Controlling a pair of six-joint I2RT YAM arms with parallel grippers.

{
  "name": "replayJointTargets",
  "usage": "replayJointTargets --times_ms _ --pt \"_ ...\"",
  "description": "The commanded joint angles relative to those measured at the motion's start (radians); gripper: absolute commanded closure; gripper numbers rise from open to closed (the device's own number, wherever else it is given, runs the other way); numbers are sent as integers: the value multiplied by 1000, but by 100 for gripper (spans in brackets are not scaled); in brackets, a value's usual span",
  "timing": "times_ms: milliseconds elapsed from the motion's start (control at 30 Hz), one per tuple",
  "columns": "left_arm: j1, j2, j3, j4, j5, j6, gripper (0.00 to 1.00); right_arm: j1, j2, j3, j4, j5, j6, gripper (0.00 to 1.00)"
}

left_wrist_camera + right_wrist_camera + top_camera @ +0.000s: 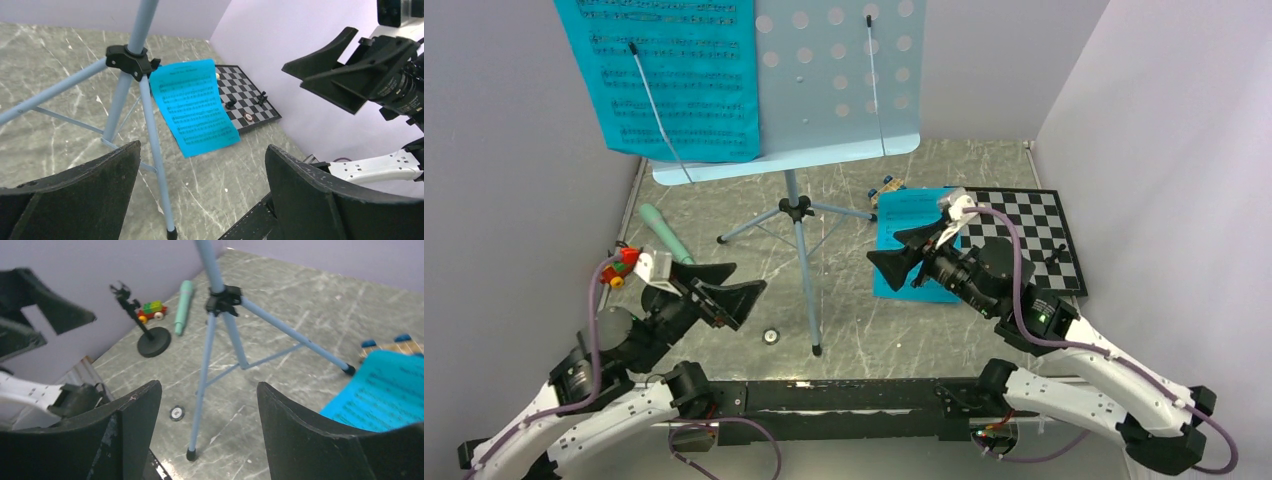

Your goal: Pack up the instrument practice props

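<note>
The pale-blue tripod music stand is upright mid-table, and its perforated tray carries a turquoise music sheet. A second turquoise sheet lies flat on the table to the right of the tripod. The mint-green microphone lies by the left wall, next to the black round-based stand. My left gripper hovers open and empty left of the tripod's near leg. My right gripper is open and empty above the flat sheet. Both point toward the tripod.
A black-and-white chessboard with a few pieces lies at the right, and the flat sheet's edge overlaps it. A toy car sits by the left wall. A small wooden toy car lies behind the sheet. A small round disc lies near the front.
</note>
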Motion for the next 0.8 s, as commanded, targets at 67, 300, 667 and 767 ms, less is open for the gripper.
replayJointTargets --times_ms 67,300,667,767 --pt "-5 -69 78 -146 -94 58 2 211 102 114 81 94 -189 26" --pt "-5 -134 175 -174 -192 122 1 397 250 233 163 252 -304 23" --pt "-5 110 475 4 -123 339 2 398 527 603 265 261 -286 17" --pt "-5 135 514 90 -127 375 1 398 578 672 275 308 -270 14"
